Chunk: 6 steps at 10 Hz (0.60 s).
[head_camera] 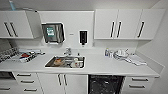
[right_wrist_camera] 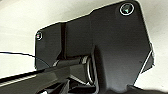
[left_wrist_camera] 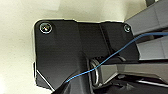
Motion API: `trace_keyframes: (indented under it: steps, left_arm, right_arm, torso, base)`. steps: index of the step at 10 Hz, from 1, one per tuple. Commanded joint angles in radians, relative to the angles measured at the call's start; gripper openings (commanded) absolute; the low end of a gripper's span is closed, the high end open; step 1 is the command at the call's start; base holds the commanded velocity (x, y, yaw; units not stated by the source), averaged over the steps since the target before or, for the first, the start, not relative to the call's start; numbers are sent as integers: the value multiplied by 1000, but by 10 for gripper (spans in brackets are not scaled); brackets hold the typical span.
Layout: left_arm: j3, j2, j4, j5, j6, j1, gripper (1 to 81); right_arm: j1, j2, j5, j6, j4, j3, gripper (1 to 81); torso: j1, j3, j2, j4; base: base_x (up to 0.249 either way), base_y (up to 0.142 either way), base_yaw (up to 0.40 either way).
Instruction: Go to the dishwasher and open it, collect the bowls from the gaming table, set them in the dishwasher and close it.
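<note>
Facing dishwasher [head_camera: 106,84] under counter [head_camera: 100,66].

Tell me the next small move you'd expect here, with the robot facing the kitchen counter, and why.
Probably a short drive forward and slightly right, to square up on the dishwasher. It sits under the counter, right of the sink, at the bottom edge of the head view and off centre. Its dark front looks cut off by the frame, so I can't tell whether it is open or closed.
</note>
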Motion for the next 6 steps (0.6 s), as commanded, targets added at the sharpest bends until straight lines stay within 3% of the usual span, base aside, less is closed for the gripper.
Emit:
trace_keyframes:
  steps: [1,6]
  left_arm:
    - [-12,2,7,48,-2,-37,811]
    - [-108,58,11,46,0,-37,811]
  right_arm:
    - [38,12,-49,-1,-14,-13,811]
    - [38,37,-49,-3,-15,-56,811]
  torso:
    - [0,0,0,0]
    - [0,0,0,0]
  base:
    - [0,0,0]
    - [-27,0,0]
